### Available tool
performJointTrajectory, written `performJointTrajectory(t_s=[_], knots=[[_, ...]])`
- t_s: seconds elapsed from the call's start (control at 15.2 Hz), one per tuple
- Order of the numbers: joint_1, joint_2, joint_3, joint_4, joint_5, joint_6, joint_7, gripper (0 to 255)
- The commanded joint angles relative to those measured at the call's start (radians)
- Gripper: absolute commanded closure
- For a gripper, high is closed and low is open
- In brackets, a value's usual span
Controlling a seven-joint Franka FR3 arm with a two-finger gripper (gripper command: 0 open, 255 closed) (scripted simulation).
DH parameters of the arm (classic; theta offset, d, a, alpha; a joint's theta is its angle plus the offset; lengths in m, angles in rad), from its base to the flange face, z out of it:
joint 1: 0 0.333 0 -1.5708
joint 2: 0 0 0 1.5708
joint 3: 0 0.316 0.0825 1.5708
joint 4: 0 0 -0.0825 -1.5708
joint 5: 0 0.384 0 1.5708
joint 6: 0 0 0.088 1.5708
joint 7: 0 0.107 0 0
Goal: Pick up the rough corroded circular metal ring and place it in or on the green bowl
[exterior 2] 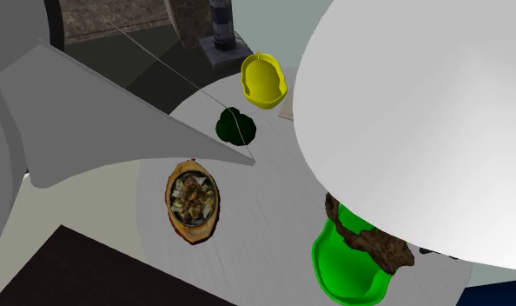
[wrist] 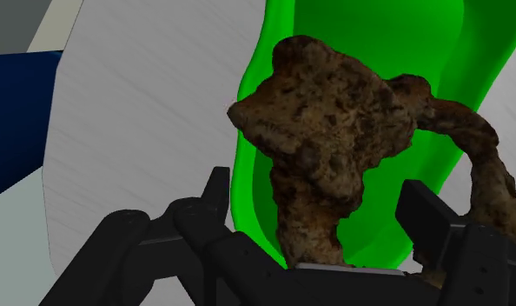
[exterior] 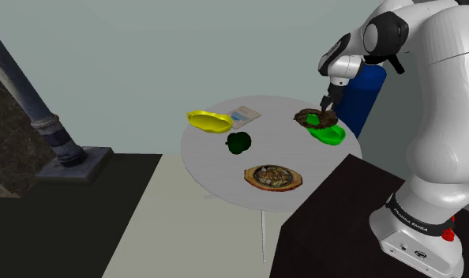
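Observation:
The rough brown corroded ring (exterior: pixel 317 118) lies across the far rim of the bright green bowl (exterior: pixel 329 135), near the round table's edge closest to the stand. My gripper (exterior: pixel 328 103) hangs just above it. Seen from the wrist, the ring (wrist: pixel 334 130) rises between the two black fingers (wrist: pixel 215 187) over the green bowl (wrist: pixel 369 43). Green shows on both sides of the ring's stem, so the fingers stand apart from it and my gripper (wrist: pixel 317 187) is open. From the second exterior camera, the ring (exterior 2: pixel 373 243) rests on the bowl (exterior 2: pixel 343 269), partly under the arm.
On the round white table (exterior: pixel 217 166) are a yellow bowl (exterior: pixel 209 120), a dark green pepper-like object (exterior: pixel 238 142), an oval dish of food (exterior: pixel 272 176) and a pale packet (exterior: pixel 245 115). A blue cylinder (exterior: pixel 365 99) stands behind the green bowl.

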Motion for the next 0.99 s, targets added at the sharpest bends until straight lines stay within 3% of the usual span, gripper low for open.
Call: performJointTrajectory(t_s=[0.0, 0.13, 0.4, 0.92], knots=[[0.0, 0.0, 0.0, 0.0, 0.0, 0.0, 0.0, 0], [0.0, 0.0, 0.0, 0.0, 0.0, 0.0, 0.0, 0], [0.007, -0.074, -0.025, 0.013, -0.031, -0.085, 0.018, 0], [0.007, -0.074, -0.025, 0.013, -0.031, -0.085, 0.018, 0]])
